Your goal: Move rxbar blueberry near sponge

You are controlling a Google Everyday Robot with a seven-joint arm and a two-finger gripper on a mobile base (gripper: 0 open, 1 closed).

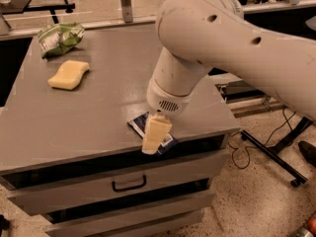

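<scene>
The rxbar blueberry [139,123] is a dark blue flat wrapper lying at the table's front edge, right of the middle. Most of it is hidden under my gripper [154,138], which hangs from the big white arm and sits directly over the bar, at or just above it. The sponge [68,74] is a pale yellow block lying at the far left of the grey table [98,112], well away from the bar and the gripper.
A green-and-white snack bag [59,37] lies behind the sponge at the table's back left corner. Drawers with a black handle [129,183] are below the tabletop. Black stand legs and cables [276,147] are on the floor to the right.
</scene>
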